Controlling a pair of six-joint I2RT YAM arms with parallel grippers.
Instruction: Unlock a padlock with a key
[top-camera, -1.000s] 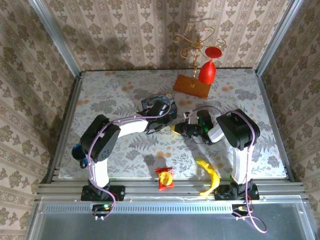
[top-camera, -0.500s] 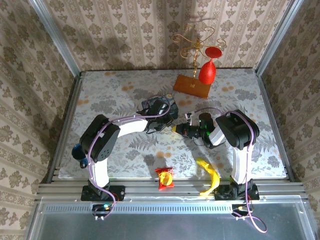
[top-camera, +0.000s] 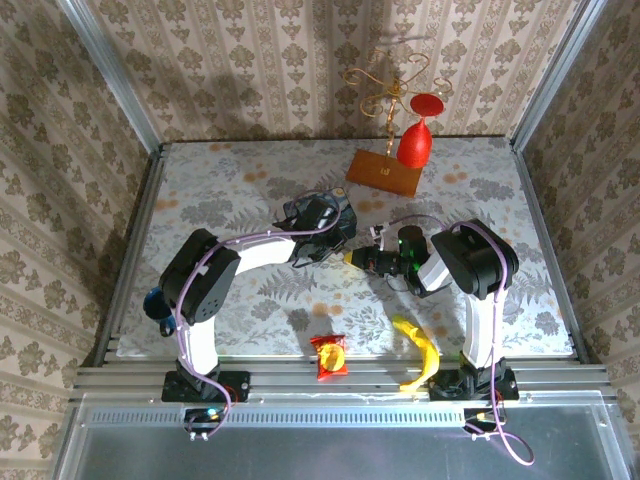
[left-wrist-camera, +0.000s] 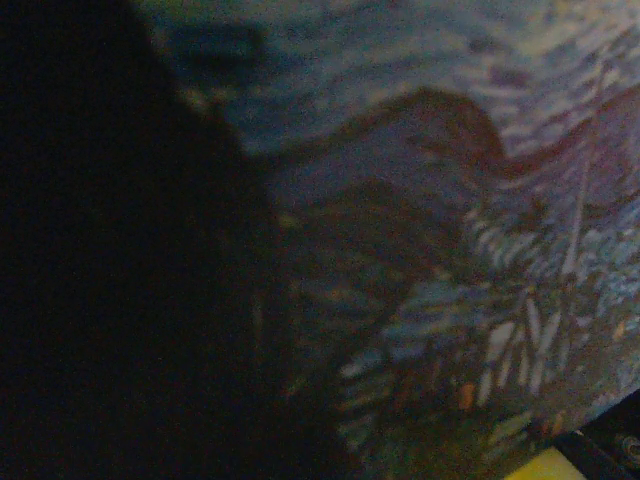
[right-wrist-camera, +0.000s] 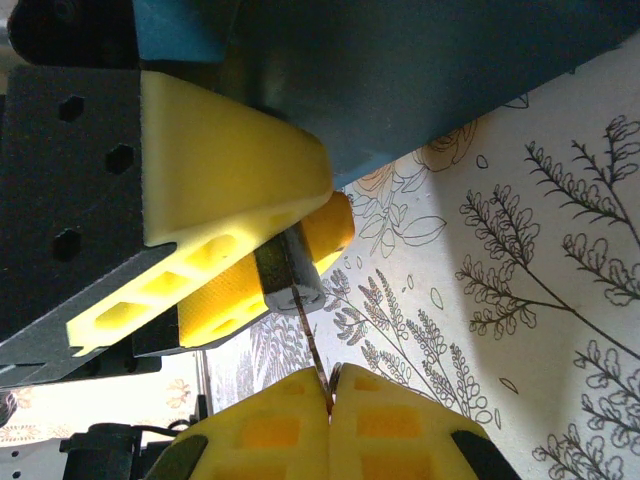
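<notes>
My right tool (right-wrist-camera: 330, 390) is clenched on the thin key (right-wrist-camera: 308, 345). Its blade runs lengthwise leftward and meets the padlock (right-wrist-camera: 288, 272); I cannot tell how deep it sits. My left tool (top-camera: 338, 243), part open, grips that padlock mid-worktop, just beside the blue tin (right-wrist-camera: 450, 70), so I judge the turning falls to the right arm

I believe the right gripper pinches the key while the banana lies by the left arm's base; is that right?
Not quite: the banana lies by the right arm's base, as the top view shows. The right gripper does pinch the key.
</notes>
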